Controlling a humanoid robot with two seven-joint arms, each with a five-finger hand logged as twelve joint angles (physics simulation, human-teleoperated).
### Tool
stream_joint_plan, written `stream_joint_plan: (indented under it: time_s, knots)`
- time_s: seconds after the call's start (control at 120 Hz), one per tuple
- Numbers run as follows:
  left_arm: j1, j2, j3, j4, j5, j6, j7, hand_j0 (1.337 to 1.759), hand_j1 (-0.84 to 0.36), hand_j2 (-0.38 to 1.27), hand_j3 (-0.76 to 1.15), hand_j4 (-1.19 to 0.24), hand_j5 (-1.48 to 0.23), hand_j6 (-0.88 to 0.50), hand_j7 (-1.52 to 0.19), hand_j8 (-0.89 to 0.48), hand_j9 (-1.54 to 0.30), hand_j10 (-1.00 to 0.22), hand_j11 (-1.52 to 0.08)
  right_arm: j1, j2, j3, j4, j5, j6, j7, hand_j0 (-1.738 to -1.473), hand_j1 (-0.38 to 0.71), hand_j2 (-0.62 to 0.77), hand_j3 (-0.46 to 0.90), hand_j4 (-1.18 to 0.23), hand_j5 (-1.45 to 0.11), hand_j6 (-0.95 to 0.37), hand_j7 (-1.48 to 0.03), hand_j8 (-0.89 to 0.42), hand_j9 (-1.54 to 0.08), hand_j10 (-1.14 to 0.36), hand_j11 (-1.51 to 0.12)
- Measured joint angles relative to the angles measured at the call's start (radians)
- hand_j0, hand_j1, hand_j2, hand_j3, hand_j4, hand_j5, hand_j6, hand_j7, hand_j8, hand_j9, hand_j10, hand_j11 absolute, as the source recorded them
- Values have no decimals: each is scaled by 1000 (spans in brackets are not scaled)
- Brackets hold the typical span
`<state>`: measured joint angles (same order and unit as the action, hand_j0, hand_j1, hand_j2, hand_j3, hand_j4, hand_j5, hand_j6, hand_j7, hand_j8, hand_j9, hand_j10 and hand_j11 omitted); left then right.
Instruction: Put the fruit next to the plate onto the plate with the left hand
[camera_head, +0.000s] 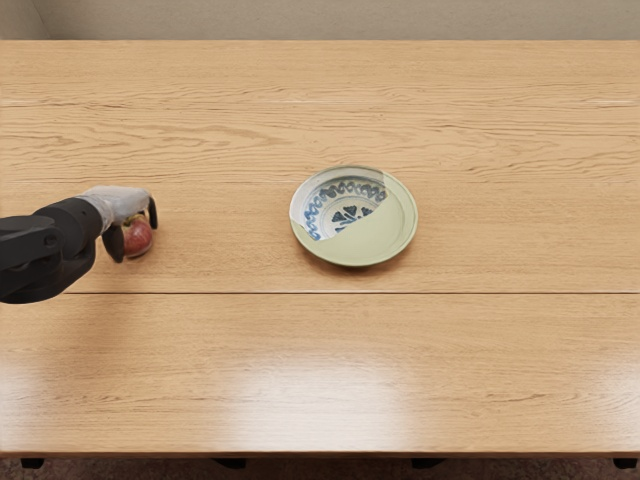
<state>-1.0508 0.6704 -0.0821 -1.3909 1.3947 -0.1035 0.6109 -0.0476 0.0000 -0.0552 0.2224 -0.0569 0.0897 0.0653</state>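
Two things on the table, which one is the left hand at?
The red fruit near the table's left edge; the left hand curls around it. The plate sits apart mid-table, untouched.

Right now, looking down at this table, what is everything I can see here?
light brown wooden table: one, light brown, fills most of the view.
pale green round plate: one, pale green with a blue pattern, about mid-table, nothing on it.
small red round fruit: one, red, on the table well left of the plate, apart from it.
left hand: one, grey with dark fingertips on a dark arm from the left edge, fingers curled around the fruit.
Right hand: not in view.
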Motion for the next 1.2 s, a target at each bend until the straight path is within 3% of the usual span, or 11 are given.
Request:
stream_joint_plan:
  time_s: [0.083,0.2,0.508,0.642,0.825,1.2]
  knots:
    - [2,0,0,4,-2,-1,0,1652,-282,255,0,-479,-741,-325,-743,-314,-743,-533,-743,0,0,0,0,0,0,0,-1658,-331,-3,0,-15,-20,-15,-20,-15,-20,-15,-20]
    - [0,0,0,6,-7,-1,0,1650,-345,334,0,-395,-824,-246,-824,-235,-823,-464,-827,0,0,0,0,0,0,0,-1658,-331,-3,0,-15,-20,-15,-20,-15,-20,-15,-20]
    - [-31,-42,-7,7,-32,-5,-1,1645,-369,313,0,-332,-916,-179,-884,-174,-892,-429,-912,0,0,0,0,0,0,0,-1658,-331,-3,0,-15,-20,-15,-20,-15,-20,-15,-20]
    - [-80,-65,-8,7,-34,-10,-1,1645,-366,315,0,-343,-912,-178,-883,-185,-894,-437,-915,0,0,0,0,0,0,0,-1658,-331,-3,0,-15,-20,-15,-20,-15,-20,-15,-20]
    - [-164,-169,-7,5,-48,-16,-1,1646,-329,279,0,-381,-891,-210,-877,-208,-894,-466,-909,0,0,0,0,0,0,0,-1658,-331,-3,0,-15,-20,-15,-20,-15,-20,-15,-20]
    - [-235,-397,-61,43,-58,-2,-1,1649,-276,219,0,-423,-877,-248,-874,-240,-893,-505,-899,-1,0,-1,0,0,0,0,-1658,-331,-3,0,-15,-19,-15,-20,-15,-20,-15,-20]
